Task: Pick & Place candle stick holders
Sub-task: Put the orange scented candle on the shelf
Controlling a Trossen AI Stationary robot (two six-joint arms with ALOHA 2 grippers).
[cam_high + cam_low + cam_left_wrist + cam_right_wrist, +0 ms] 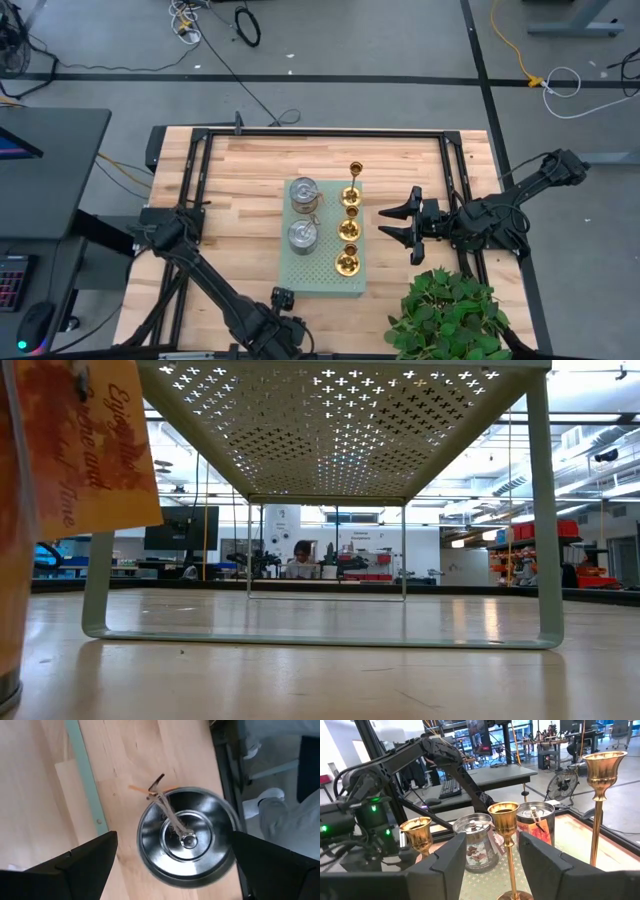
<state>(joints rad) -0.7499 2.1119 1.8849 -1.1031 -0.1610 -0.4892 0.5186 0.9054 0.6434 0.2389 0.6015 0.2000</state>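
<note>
I see three brass holders [349, 198] in a row on the green board [322, 282], the tallest [355, 172] at the far end; two silver holders [304, 194] stand beside them on it. A third silver holder [186, 840] sits on the counter [250, 170] below the left gripper's [175, 865] wide-apart jaws. The right gripper [398, 226], jaws apart and empty, faces the brass row.

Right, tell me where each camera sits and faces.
High: overhead, straight down on the table; both arms.
Low: table height, looking under the green board; no arm.
Left wrist: looking down on a silver holder below the open left gripper.
Right wrist: level, facing gold holders past the right gripper.
High and right wrist share those holders.
</note>
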